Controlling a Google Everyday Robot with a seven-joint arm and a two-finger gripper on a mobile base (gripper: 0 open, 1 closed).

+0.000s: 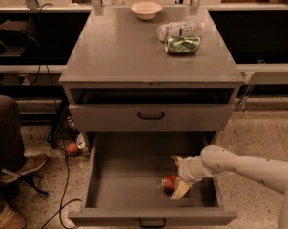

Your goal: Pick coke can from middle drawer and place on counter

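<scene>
The coke can [169, 183] lies on its side in the front right part of the open middle drawer [125, 175]. My gripper [178, 177] reaches into the drawer from the right, with the white arm behind it. It is open, with one fingertip behind the can's right end and the other in front of it. The lower finger [180, 190] is against the can. The counter [120, 46] is the grey top of the cabinet, above and behind the drawer.
A green can [183, 44] and a clear plastic bottle [180, 29] sit at the back right of the counter, and a white bowl at the back middle. The upper drawer [151, 114] stands slightly open above the gripper. A seated person's legs [10, 132] and cables [63, 175] are on the left.
</scene>
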